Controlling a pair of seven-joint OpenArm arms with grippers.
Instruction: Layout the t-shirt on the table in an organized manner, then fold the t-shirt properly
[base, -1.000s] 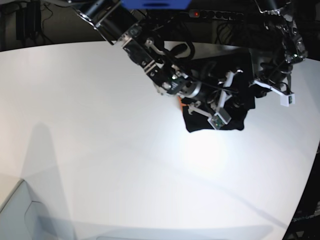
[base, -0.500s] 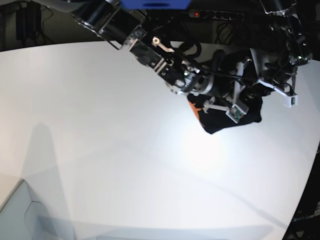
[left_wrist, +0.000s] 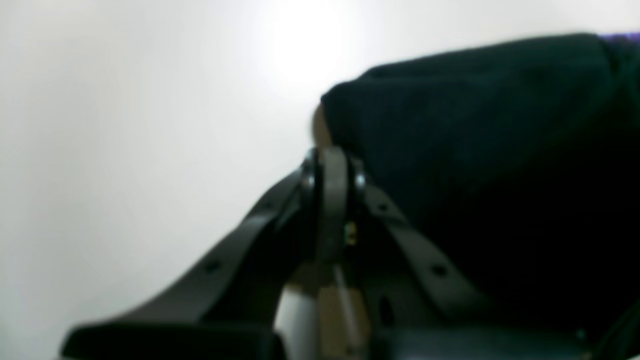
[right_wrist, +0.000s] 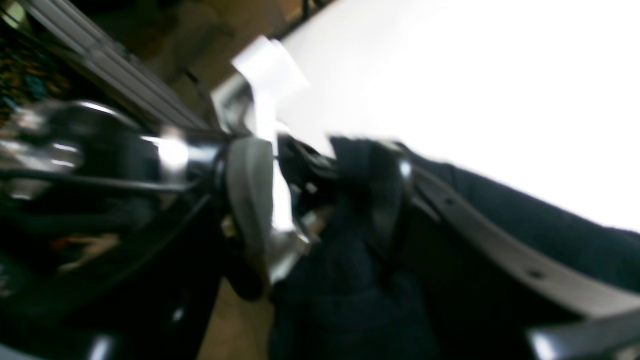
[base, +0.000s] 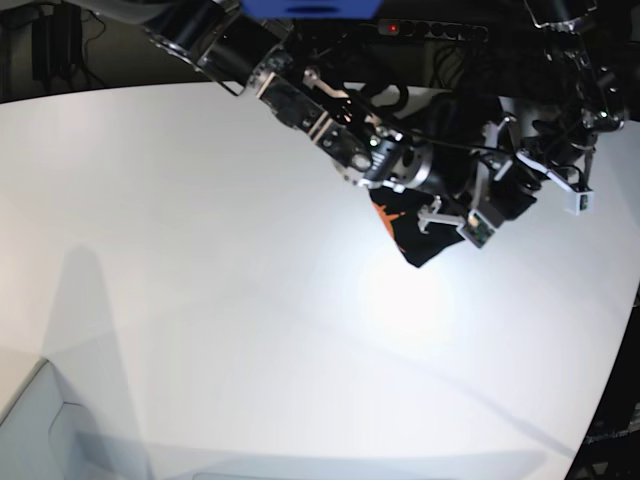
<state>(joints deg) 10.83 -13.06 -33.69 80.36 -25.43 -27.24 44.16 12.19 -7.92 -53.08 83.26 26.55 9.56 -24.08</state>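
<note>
The black t-shirt (base: 425, 240) lies as a bunched bundle on the white table (base: 200, 250), and an orange print (base: 386, 214) shows at its left fold. My right gripper (base: 455, 220) is opening close to the right of the bundle. In the right wrist view dark fabric (right_wrist: 345, 250) shows between the fingers of this gripper (right_wrist: 320, 155). My left gripper (base: 548, 182) is shut on the bundle. In the left wrist view its jaws (left_wrist: 332, 157) are together at the edge of the shirt (left_wrist: 475, 125).
A power strip (base: 430, 30) with a red light and dark cables lie beyond the table's far edge. The table's curved edge (base: 618, 350) runs down the right. A pale bin (base: 40, 430) sits at the bottom left.
The shirt has been turned on the table, moving right and toward the back. The right gripper has risen a little and is opening.
</note>
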